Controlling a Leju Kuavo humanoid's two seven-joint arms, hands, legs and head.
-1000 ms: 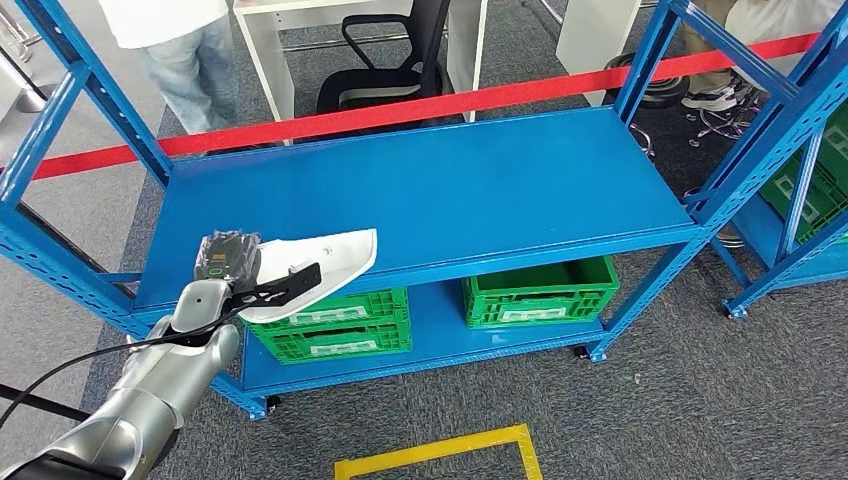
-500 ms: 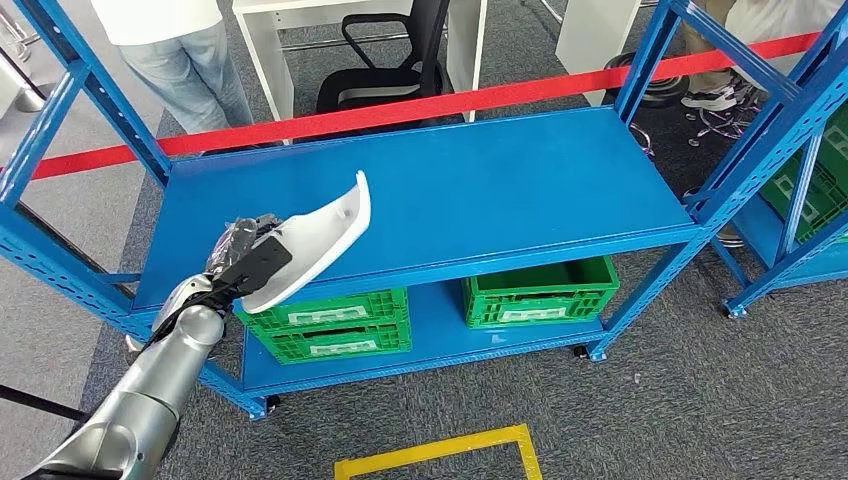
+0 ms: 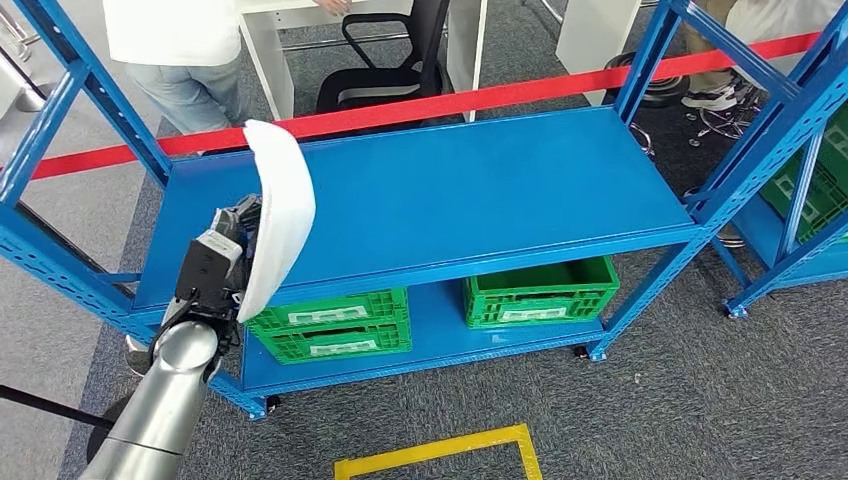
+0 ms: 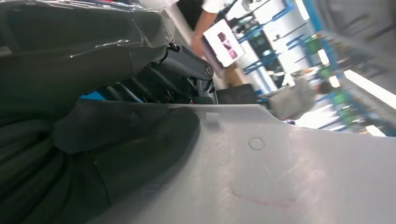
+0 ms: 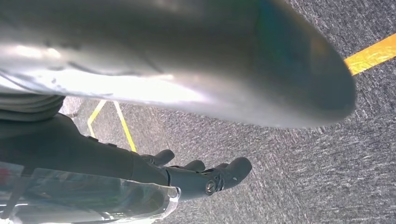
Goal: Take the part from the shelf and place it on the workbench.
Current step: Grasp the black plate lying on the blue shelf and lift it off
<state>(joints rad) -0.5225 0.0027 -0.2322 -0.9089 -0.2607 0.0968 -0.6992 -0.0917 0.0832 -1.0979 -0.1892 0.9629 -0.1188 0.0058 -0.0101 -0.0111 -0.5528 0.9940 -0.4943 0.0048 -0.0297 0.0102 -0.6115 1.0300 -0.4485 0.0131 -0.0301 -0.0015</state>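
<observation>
The part (image 3: 277, 210) is a white curved plastic shell, now standing nearly upright above the left end of the blue shelf (image 3: 450, 190). My left hand (image 3: 222, 262) holds its lower end, lifted clear of the shelf top. In the left wrist view the pale inner face of the part (image 4: 280, 177) lies against the thumb of my left hand (image 4: 126, 140). My right hand (image 5: 201, 175) hangs over grey carpet with its fingers spread and nothing in them.
Three green crates (image 3: 335, 320) (image 3: 540, 290) sit on the lower shelf board. A red barrier tape (image 3: 480, 98) runs behind the rack, with a person (image 3: 180, 50) and an office chair (image 3: 385, 60) beyond. A yellow floor marking (image 3: 440, 455) lies in front. A second rack (image 3: 800, 170) stands at right.
My left hand has lifted the part off the shelf and swung it from lying flat to nearly upright. The person behind the tape has shifted slightly.
</observation>
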